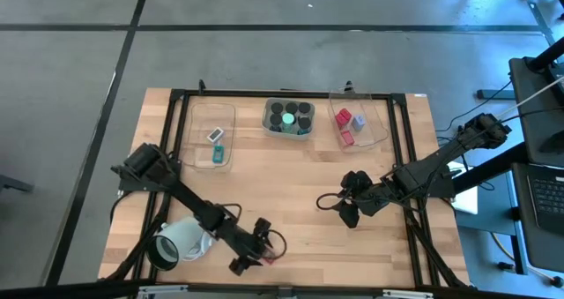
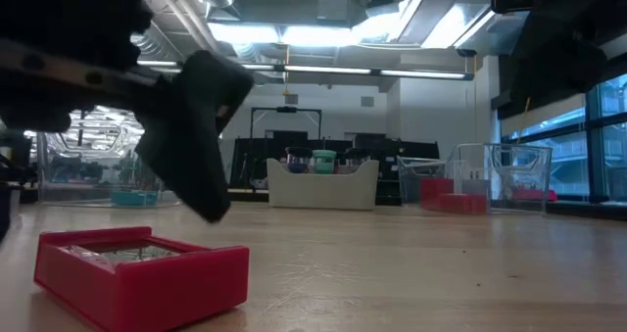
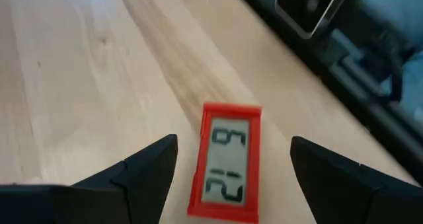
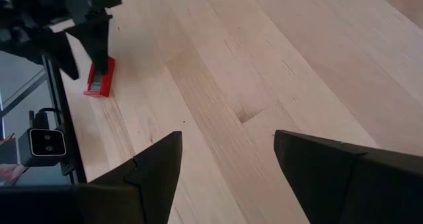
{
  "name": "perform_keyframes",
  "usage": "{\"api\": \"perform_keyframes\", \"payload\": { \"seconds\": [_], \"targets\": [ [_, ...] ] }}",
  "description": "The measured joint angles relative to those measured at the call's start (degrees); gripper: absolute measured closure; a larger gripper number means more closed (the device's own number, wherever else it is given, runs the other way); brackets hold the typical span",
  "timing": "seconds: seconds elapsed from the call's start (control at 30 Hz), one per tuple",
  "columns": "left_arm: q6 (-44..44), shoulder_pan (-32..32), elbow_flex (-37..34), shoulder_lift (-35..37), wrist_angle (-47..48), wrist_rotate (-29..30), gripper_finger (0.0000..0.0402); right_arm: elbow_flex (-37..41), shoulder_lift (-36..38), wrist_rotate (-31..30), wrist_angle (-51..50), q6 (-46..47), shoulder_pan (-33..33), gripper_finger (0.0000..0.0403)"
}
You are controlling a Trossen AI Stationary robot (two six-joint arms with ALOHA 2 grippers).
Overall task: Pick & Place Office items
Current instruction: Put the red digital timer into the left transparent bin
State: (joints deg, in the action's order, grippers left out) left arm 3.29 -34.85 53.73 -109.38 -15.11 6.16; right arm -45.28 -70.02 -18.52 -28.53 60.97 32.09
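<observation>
Here, red flat rectangle (image 3: 226, 163) w/ LCD digits "6 12", left hand (image 3: 232, 178) open astride it, right hand (image 4: 228, 168) open.

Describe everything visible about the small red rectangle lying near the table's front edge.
The red rectangle is a flat, thumb-sized piece with what looks like a red plastic frame around a grey display window showing dark digits. It lies flat, face up, on the bare wooden table, near the front edge, left of centre. The left claw is open, a finger on either side of it with a visible gap on each side. Only the table appears to touch it.
</observation>
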Motion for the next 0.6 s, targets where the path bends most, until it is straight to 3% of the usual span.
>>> {"api": "perform_keyframes", "payload": {
  "seconds": [0.3, 0.6],
  "targets": [
    [0.2, 1.0, 1.6, -1.4, 8.1, 0.2, 0.0112, 0.0, 0.0, 0.0, 0.2, 0.0, 0.0, 0.0158],
    [-2.5, 0.3, 1.5, -1.5, 6.6, 1.1, 0.0112, 0.0, 0.0, 0.0, 0.2, 0.0, 0.0, 0.0158]
  ]
}}
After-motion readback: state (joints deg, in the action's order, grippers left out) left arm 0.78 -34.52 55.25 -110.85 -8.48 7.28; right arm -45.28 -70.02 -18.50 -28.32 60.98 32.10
